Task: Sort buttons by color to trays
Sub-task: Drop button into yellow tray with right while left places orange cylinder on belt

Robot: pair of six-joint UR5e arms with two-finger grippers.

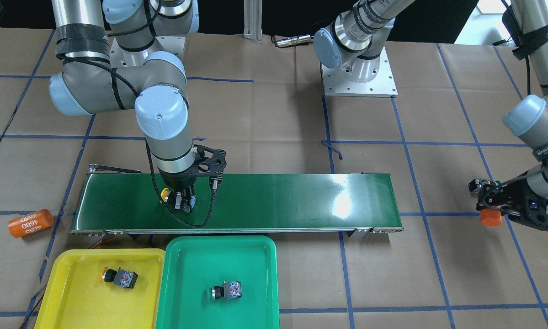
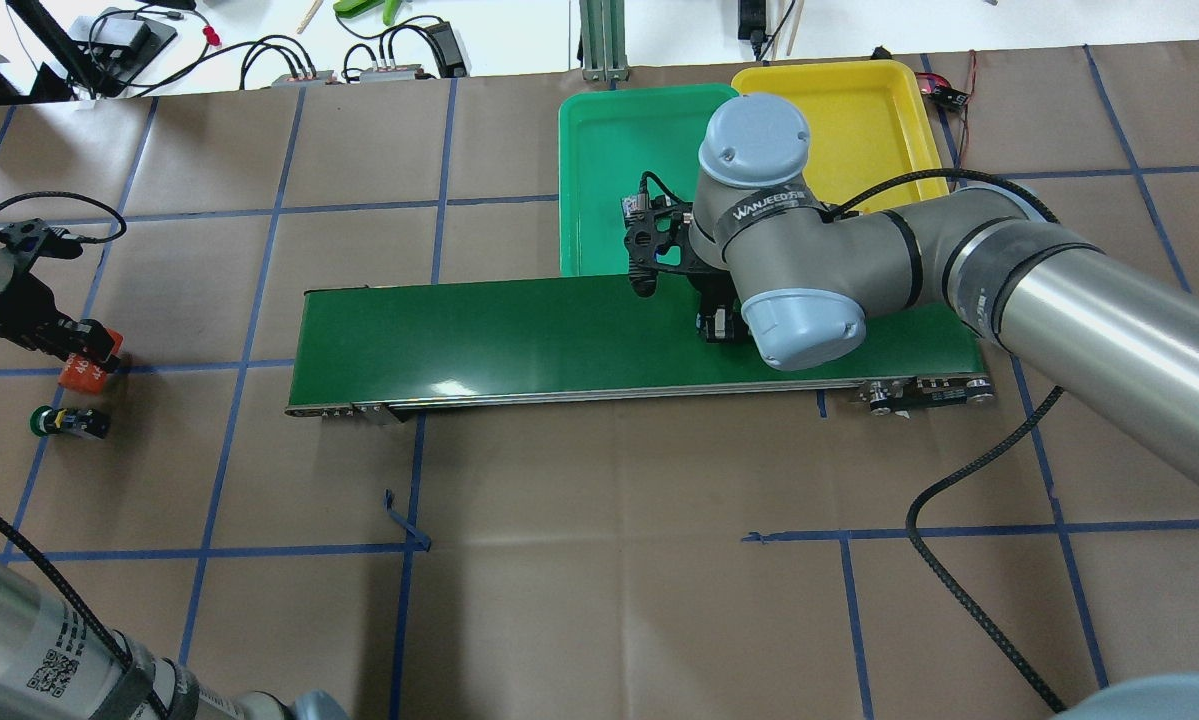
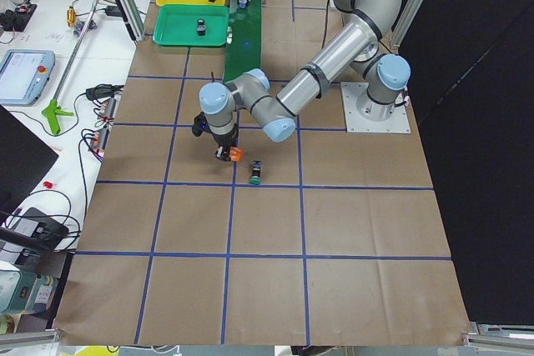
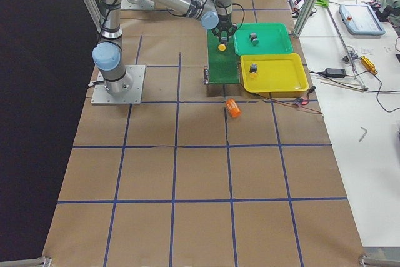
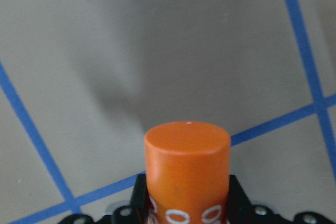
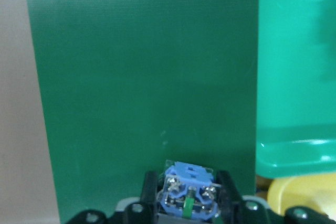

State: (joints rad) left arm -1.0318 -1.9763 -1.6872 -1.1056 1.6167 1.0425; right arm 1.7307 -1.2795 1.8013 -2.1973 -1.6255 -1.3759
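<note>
**Both arms carrying**

The right gripper [image 1: 181, 204] has its fingers closed on a yellow-capped button [image 1: 165, 195] over the conveyor belt [image 1: 278, 196]. The left gripper [image 1: 489, 213] clasps an orange cylinder [image 5: 187, 171]. A second yellow button [image 1: 118, 277] lies in the yellow tray [image 1: 72, 310], and a green button [image 1: 227, 290] lies in the green tray [image 1: 255, 256]. Another green button [image 2: 67, 422] sits on the tabletop [image 2: 599, 560].

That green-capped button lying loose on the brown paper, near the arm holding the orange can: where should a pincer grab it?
By its dark blocky body, coming straight down from above. The button lies on its side with the green cap pointing sideways, so the body's two long sides look free to be clamped. The round cap would probably slip.
</note>
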